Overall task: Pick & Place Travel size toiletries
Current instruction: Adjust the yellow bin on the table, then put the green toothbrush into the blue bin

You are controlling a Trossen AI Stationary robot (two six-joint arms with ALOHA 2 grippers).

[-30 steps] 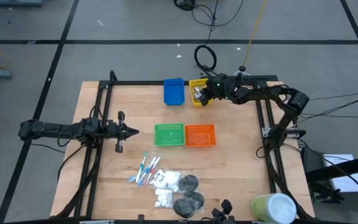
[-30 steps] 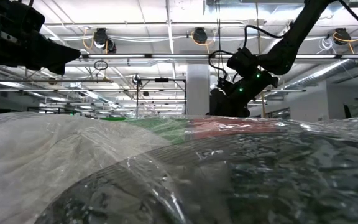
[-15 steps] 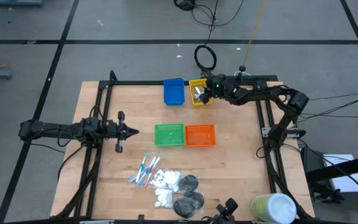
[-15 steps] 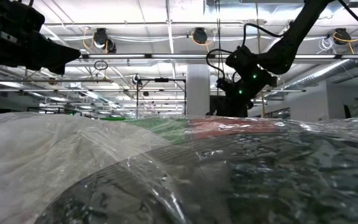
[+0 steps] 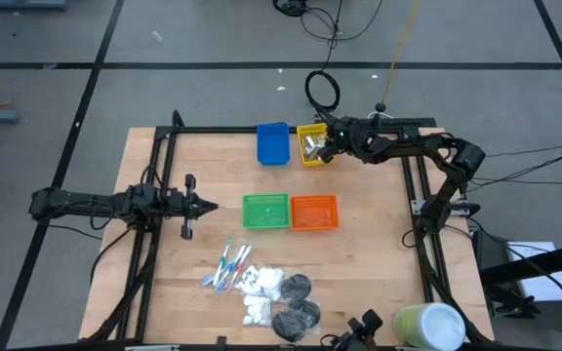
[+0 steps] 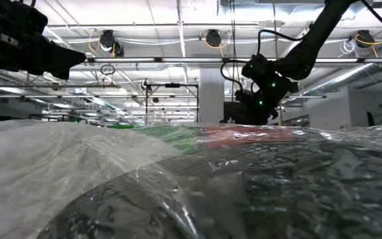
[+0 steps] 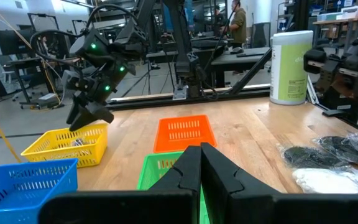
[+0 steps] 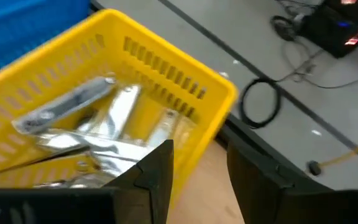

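Observation:
Silvery nail clippers lie in the yellow bin [image 5: 309, 144] at the table's far edge. My right gripper [image 5: 326, 148] hangs just above this bin's right side, slanting down, open, with nothing between its fingers [image 8: 201, 168]. Toothbrush-like sticks [image 5: 226, 266], white pads [image 5: 260, 288] and black discs [image 5: 296, 304] lie on the table near its front edge. My left gripper [image 5: 211, 205] waits shut and level at the table's left, and its shut fingers [image 7: 201, 165] point toward the bins.
A blue bin [image 5: 272, 142] stands left of the yellow one. A green bin [image 5: 265, 211] and an orange bin [image 5: 314, 212] stand side by side mid-table. A pale green-white cylinder [image 5: 428, 326] stands at the front right corner. Clear plastic wrap [image 6: 178, 186] fills the lower half of the low view.
My right gripper has stayed over the yellow bin's right side while its wrist has rolled and turned, so its fingers now point at a different slant.

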